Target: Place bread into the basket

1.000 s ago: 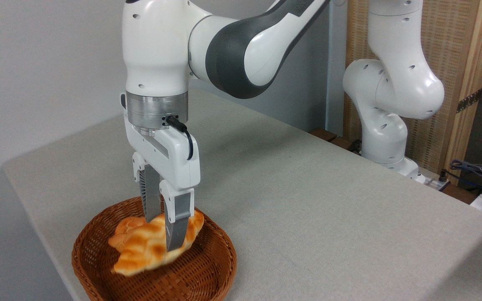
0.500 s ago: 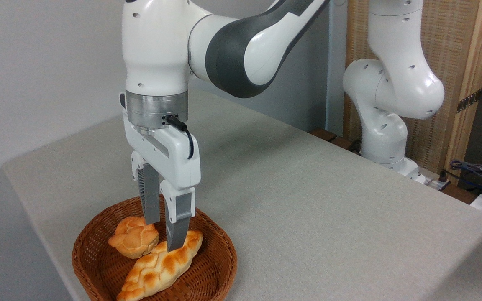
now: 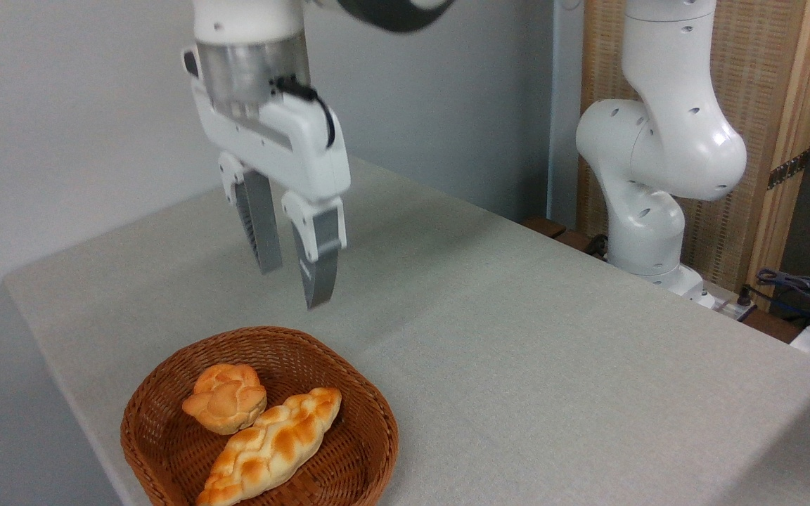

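Observation:
The bread (image 3: pixel 271 448), a long braided golden loaf with toasted patches, lies inside the brown wicker basket (image 3: pixel 374 414) near the table's front left corner. Its side leans against a small round knotted bun (image 3: pixel 225 398) that also sits in the basket. My gripper (image 3: pixel 294 287) hangs well above the basket's far rim, open, with nothing between its grey fingers (image 3: pixel 320 260).
The grey cloth-covered table (image 3: pixel 517 351) stretches to the right and back. The arm's white base (image 3: pixel 651 176) stands at the far right edge, in front of a wood-framed wicker screen (image 3: pixel 763 105). Cables (image 3: pixel 799 284) lie at the far right.
The gripper let go of the bread, which dropped flat into the basket beside the bun. Then the gripper rose straight up and now hangs clear of the basket.

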Available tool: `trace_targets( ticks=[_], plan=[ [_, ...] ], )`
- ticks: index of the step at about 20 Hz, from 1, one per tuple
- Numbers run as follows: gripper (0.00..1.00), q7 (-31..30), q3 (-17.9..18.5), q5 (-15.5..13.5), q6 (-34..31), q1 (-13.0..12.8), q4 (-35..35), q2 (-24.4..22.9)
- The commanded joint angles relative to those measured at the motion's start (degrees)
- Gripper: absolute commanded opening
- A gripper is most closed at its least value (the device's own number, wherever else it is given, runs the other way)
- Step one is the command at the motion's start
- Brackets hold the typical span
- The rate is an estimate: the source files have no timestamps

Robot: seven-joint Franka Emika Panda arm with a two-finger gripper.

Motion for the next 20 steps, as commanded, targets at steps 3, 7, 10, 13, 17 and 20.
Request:
trace_targets(
  ticks=[3,7,10,13,17,20],
  plan=[
    [1.0,-1.9,-1.3,-2.0,-4.5,-0.1,3.6,0.5],
    [1.0,-1.7,-1.3,-2.0,-4.5,-0.1,3.5,0.3],
    [1.0,-1.3,-1.2,-2.0,-4.5,-0.1,3.0,-0.2],
    [1.0,-1.4,-1.2,-2.0,-4.6,-0.1,3.0,-0.2],
    [1.0,-1.8,-1.1,-1.6,-4.9,-0.1,3.0,-0.2],
    [1.0,-1.4,-0.6,-1.4,-5.8,-0.1,3.0,-0.2]
  ],
)
